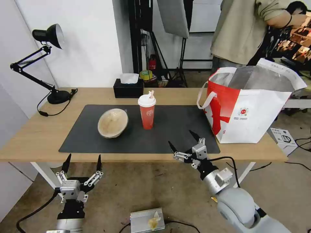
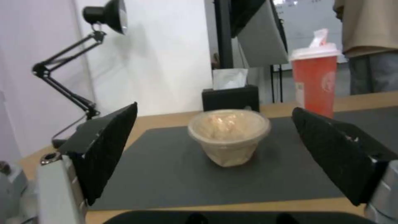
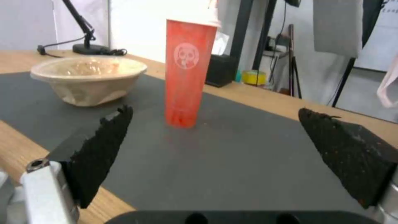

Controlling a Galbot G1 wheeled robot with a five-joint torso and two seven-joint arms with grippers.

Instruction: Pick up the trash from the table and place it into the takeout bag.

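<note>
Two pieces of trash stand on the dark mat of the table [image 1: 39, 136]: a beige paper-pulp bowl [image 1: 113, 123] [image 2: 228, 135] [image 3: 88, 79] and, to its right, an upright red cup [image 1: 147, 111] [image 2: 315, 82] [image 3: 188, 71] with white lid and straw. The takeout bag [image 1: 249, 103], white and red with foil lining, stands open at the table's right end. My right gripper [image 1: 183, 139] [image 3: 211, 152] is open over the mat's front edge, right of the cup and apart from it. My left gripper [image 1: 83, 159] [image 2: 215, 152] is open in front of the table's front edge, facing the bowl.
A black tissue box [image 1: 128, 87] sits at the table's back edge, a black desk lamp [image 1: 48, 64] at the back left. A small white box [image 1: 283, 139] lies on the floor right of the table. A person stands behind the bag.
</note>
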